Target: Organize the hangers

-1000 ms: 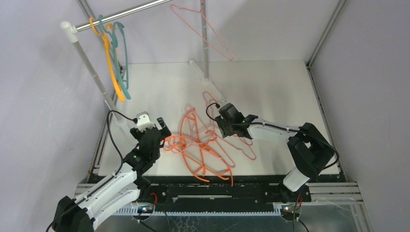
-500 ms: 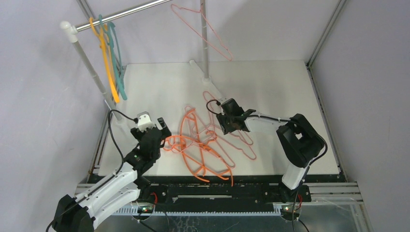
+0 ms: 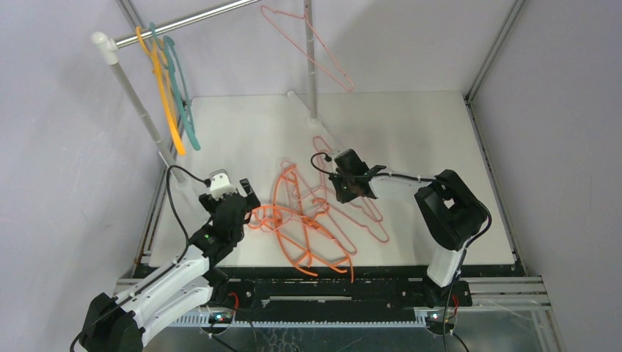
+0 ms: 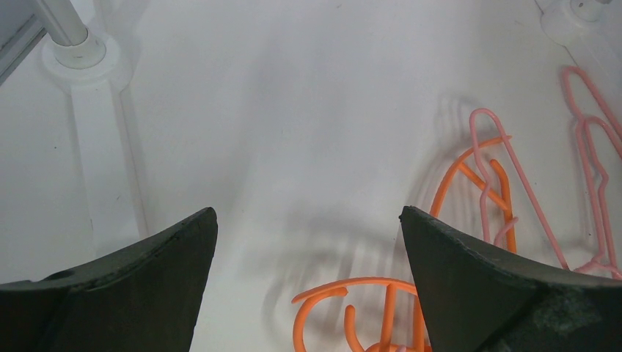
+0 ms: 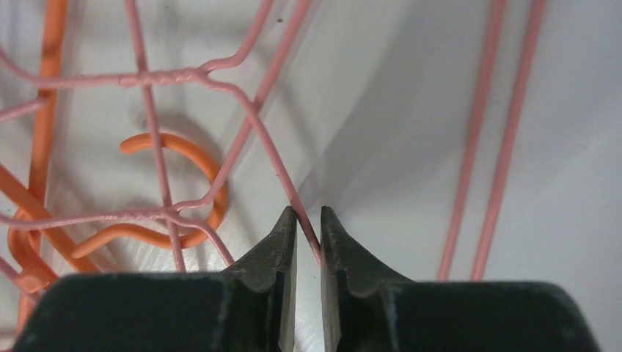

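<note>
Pink hanger [image 5: 165, 76], pinched by the right gripper [image 5: 308, 220], is tangled with orange hangers [image 5: 167, 138] at nine o'clock and may drag them; left gripper [image 4: 308, 214] gapes empty.

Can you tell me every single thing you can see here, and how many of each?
rail: one, silver, high at the back
posts: two, whitish, holding the rail
yellow-orange hanger: one, on the rail's left end
teal hanger: at least one, beside it
rail pink hanger: one, farther right on the rail
orange hangers: several, tangled mid-table
table pink hangers: at least two, tangled with them
table: one, white
left pincer: black, open
right pincer: black, pinching a table pink hanger's wire
</note>
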